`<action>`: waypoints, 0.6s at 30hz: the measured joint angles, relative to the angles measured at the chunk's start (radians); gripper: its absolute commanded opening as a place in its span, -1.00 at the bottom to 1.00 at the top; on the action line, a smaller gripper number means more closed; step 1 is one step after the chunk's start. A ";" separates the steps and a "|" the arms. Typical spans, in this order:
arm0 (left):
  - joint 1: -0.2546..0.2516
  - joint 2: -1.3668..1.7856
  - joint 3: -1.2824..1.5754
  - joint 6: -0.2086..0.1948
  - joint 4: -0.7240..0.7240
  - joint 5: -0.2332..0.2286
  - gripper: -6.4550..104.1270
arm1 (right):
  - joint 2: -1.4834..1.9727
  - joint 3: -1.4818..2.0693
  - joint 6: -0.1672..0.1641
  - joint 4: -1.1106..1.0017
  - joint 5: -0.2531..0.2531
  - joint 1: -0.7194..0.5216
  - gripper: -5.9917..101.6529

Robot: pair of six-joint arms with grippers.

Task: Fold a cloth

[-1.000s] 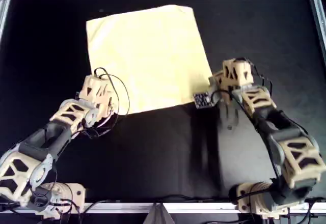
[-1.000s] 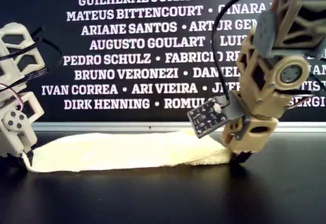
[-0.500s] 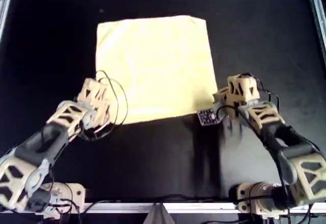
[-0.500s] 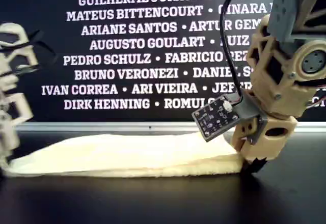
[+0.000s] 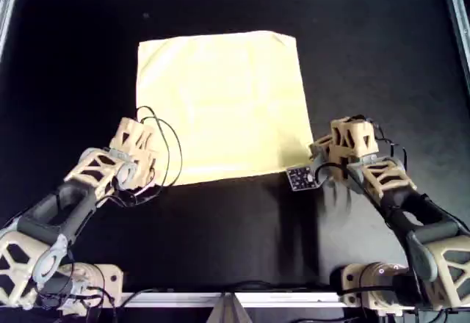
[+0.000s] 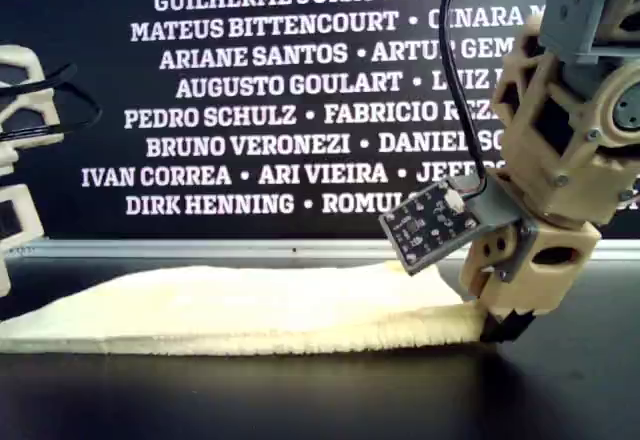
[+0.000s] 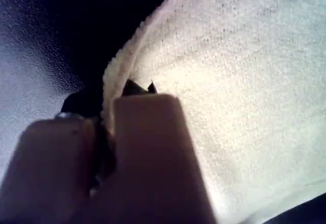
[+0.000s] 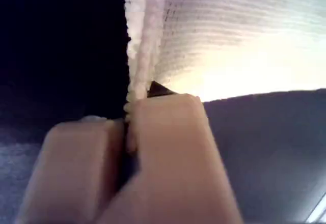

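Cloth (image 5: 224, 103), spread flat mid-table, near corners pinched: left gripper (image 7: 109, 124) clamped on overhead-left corner, right gripper (image 8: 127, 127) on overhead-right. Best lifted evenly, carried to far edge, corners aligned before release.

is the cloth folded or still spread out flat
Folded. The cloth lies doubled: the right wrist view shows two layered edges pinched together, and the exterior view shows a thick doubled front edge.

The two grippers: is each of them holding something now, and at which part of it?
Both hold the cloth. The left gripper is shut on its edge at one near corner; the right gripper is shut on the edge at the other near corner.
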 measured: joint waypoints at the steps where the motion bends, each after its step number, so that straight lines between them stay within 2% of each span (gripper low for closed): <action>1: 0.000 0.000 0.000 0.000 0.000 0.000 -0.88 | 0.000 0.000 0.000 0.000 0.000 0.000 -0.86; 4: 0.000 0.000 0.000 0.000 0.000 -0.002 -0.88 | 0.000 0.018 0.002 0.000 0.000 0.000 -0.86; 5: 0.000 0.000 0.000 0.000 0.000 -0.003 -0.88 | 0.000 0.025 -0.008 0.000 0.000 0.000 -0.86; 13: 0.000 0.000 -0.028 0.000 0.003 -0.008 -0.88 | 0.002 0.028 0.003 0.000 0.000 0.000 -0.86; 15: 0.000 0.000 -0.055 0.000 0.003 -0.009 -0.88 | 0.000 0.021 -0.012 0.000 0.000 0.000 -0.86; 18: 0.000 0.000 -0.126 0.000 0.003 -0.011 -0.88 | 0.000 -0.017 -0.012 0.000 0.014 -0.003 -0.86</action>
